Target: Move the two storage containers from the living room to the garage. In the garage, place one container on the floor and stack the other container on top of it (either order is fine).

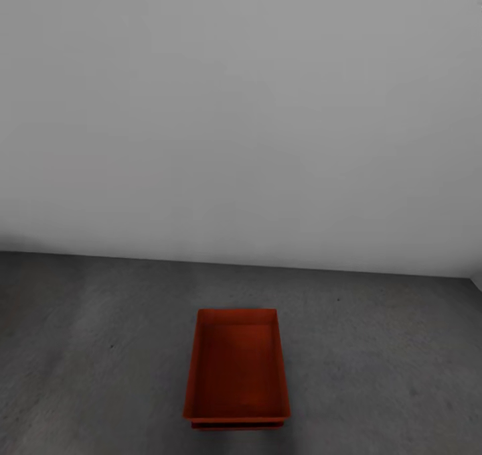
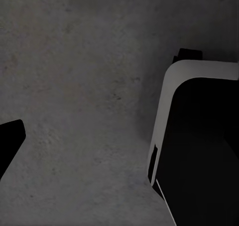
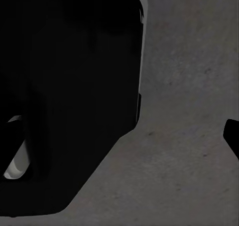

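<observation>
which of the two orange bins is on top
The container whose open inside shows; the lower container peeks out only as a thin strip beneath its near edge.

Matt, smooth orange-red plastic on the storage containers (image 1: 237, 368); the floor (image 1: 100, 348) looks rough, mottled grey concrete; the wall (image 1: 241, 106) is plain and matt.

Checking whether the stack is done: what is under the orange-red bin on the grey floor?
A sliver of a second bin peeks out beneath the top bin's near edge, on the floor. The rest of it is covered.
</observation>
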`<state>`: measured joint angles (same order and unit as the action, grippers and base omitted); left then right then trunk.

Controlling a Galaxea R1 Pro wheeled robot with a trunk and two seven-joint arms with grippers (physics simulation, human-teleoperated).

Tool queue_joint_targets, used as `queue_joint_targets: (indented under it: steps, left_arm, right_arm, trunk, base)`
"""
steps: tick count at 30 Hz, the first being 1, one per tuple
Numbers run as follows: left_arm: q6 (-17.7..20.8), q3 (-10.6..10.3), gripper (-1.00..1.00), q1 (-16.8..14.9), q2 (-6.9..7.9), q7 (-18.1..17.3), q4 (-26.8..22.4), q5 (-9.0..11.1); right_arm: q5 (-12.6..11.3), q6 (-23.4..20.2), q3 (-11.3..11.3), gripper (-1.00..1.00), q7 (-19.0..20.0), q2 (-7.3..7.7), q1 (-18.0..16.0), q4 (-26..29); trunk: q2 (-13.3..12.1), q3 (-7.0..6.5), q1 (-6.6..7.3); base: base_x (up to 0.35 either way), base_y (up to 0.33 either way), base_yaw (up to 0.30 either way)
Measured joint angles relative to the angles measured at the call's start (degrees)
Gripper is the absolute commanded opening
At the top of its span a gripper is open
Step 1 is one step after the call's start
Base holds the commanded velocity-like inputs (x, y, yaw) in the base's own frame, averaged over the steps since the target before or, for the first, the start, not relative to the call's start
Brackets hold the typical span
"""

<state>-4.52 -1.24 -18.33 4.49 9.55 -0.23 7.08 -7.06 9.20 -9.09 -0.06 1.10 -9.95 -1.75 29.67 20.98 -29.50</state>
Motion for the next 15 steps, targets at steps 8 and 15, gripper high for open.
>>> queue_joint_targets:
  steps: [8, 15]
  left_arm:
    - [0.0, 0.0, 1.00, 0.0, -0.01, 0.0, 0.0, 0.0]
    - [0.0, 0.0, 1.00, 0.0, -0.01, 0.0, 0.0, 0.0]
  right_arm:
    - [0.2, 0.4, 0.0, 1.00, 0.4, 0.10, 0.1, 0.0]
    - [0.3, 0.8, -0.1, 1.00, 0.8, 0.20, 0.2, 0.0]
  trunk:
    - [0.0, -0.75, 0.00]
    - [0.0, -1.41, 0.00]
  base:
    - [0.000, 0.000, 0.000]
    - [0.000, 0.000, 0.000]
